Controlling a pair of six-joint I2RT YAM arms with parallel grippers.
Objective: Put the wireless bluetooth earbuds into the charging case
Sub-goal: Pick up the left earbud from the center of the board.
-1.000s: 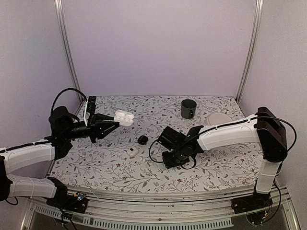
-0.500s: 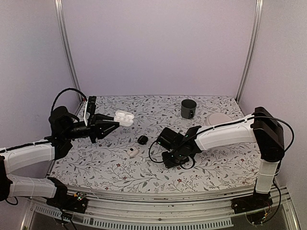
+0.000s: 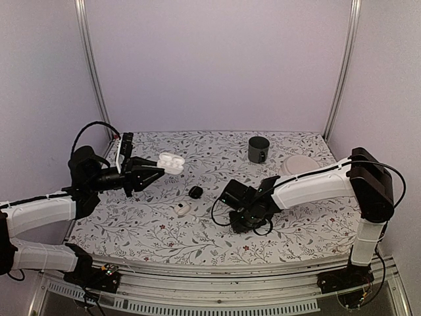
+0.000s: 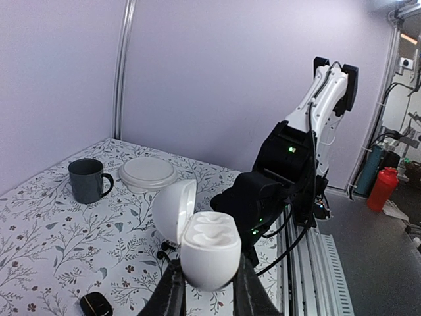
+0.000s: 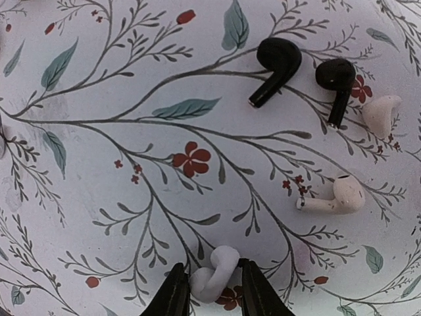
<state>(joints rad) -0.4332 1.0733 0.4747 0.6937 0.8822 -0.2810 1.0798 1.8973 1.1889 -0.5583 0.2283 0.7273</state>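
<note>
Your left hand (image 4: 207, 289) clamps the open charging case (image 4: 209, 247) at lower centre, wells upward to receive buds. Your right hand (image 5: 209, 284) stands narrow around a white earbud (image 5: 214, 271) on the worktop (image 5: 99, 164), bottom centre; whether it grips yet is unclear.

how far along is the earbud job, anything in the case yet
Done: the charging case is open, held off the table in the left gripper, and its sockets look empty. In hand: the right gripper is down with fingers either side of one white earbud on the table; a firm grip isn't clear. Left: seating it, plus two black earbuds and two more white earbuds lying loose.
</note>
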